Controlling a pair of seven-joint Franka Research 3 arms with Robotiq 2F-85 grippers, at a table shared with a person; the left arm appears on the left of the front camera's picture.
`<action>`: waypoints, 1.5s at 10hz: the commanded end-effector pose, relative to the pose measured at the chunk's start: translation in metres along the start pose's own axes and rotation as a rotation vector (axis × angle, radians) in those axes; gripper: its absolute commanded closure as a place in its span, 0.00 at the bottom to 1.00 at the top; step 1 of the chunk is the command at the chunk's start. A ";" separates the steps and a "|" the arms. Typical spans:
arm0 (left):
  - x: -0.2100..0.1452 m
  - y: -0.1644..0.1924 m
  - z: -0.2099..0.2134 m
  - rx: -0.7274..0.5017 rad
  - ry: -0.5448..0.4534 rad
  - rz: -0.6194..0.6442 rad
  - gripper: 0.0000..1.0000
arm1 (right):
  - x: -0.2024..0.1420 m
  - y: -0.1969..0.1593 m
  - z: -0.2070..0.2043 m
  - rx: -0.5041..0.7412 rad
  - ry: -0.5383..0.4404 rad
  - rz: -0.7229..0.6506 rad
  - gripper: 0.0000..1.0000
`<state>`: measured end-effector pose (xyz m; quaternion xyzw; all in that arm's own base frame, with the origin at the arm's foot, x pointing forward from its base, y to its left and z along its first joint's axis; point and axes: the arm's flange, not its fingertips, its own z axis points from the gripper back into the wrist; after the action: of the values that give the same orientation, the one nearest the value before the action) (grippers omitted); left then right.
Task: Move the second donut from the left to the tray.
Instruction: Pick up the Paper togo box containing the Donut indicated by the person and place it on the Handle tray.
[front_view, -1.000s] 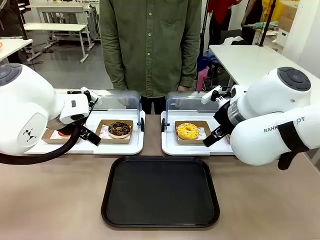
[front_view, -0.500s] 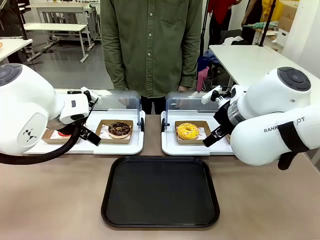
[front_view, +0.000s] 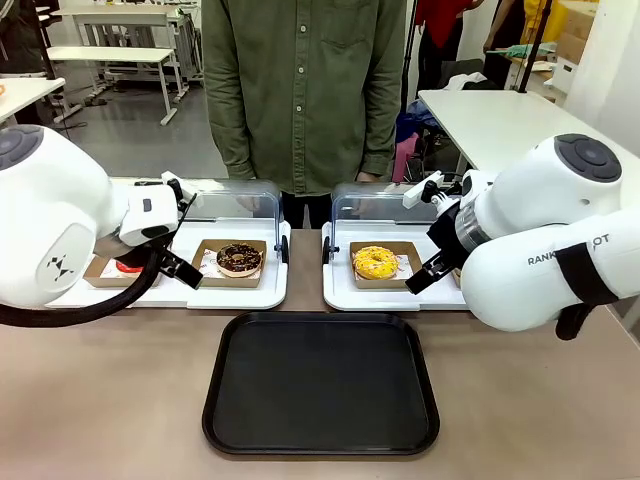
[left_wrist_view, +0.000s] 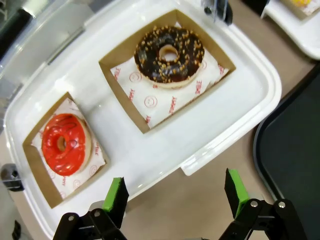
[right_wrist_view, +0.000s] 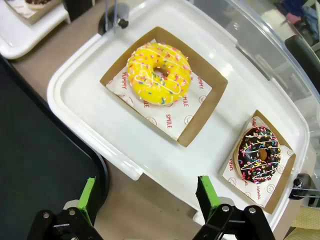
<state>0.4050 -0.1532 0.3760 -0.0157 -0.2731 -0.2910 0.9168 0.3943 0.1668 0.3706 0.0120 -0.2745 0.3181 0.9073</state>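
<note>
left gripper (left_wrist_view: 175, 185) released | right gripper (right_wrist_view: 146, 186) released | paper liner (right_wrist_view: 170, 120) reads SMILE, perhaps YUMMY

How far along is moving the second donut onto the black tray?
Done: nothing yet; the chocolate donut sits in its holder on the white display tray. In hand: the open left gripper hovers near that tray. Left: grasp, carry, set on the black tray.

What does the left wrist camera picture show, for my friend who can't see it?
A chocolate donut with golden sprinkles and a red-glazed donut sit in brown cardboard holders on a white display tray. The open left gripper shows at the bottom, and a corner of the black tray at the right edge.
</note>
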 end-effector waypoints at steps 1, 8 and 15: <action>0.025 0.020 0.032 -0.049 -0.021 0.047 0.00 | 0.020 -0.014 0.023 0.018 -0.039 -0.014 0.00; 0.021 0.164 0.141 -0.453 -0.102 -0.152 0.00 | -0.049 -0.170 0.212 0.324 -0.375 -0.015 0.00; -0.088 0.274 0.139 -0.644 -0.498 -0.328 0.00 | -0.140 -0.287 0.208 0.509 -0.619 0.163 0.00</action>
<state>0.4215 0.1445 0.4854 -0.3175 -0.3684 -0.4823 0.7286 0.3585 -0.1806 0.5204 0.2975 -0.4477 0.4130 0.7352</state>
